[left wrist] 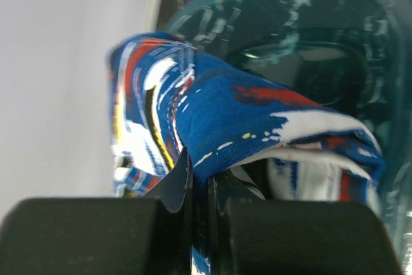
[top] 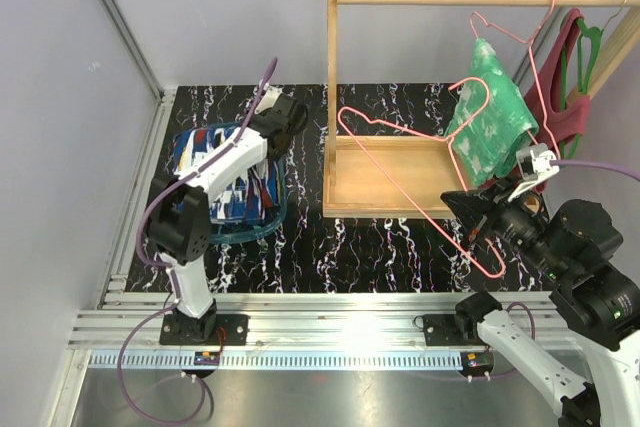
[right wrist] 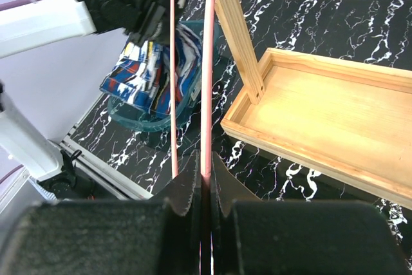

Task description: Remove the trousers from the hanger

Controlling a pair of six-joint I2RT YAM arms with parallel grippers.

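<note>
Bright, even light from overhead in the top view, and there's a white glare streak along the metal rail (top: 330,332) at the near edge. Shadows beside the wooden tray (top: 385,187) fall soft and faint on the table (top: 330,247). The left wrist view is soft all over: the blue trousers (left wrist: 244,120) smear, the teal basin (left wrist: 360,4) shows hazy glints, and the left gripper (left wrist: 198,188) is a dark, unfocused mass. The right wrist view is crisper and well lit, with the right gripper (right wrist: 203,188) blurred up close and the pink hanger (right wrist: 207,94) catching a pale highlight.

Fig.: L arm (top: 215,169) & R arm (top: 525,352), white links, black joint housings, black base plates (top: 232,328) w/ screws; purple cable (top: 135,387) along each; L gripper (left wrist: 201,185) matte black.
</note>
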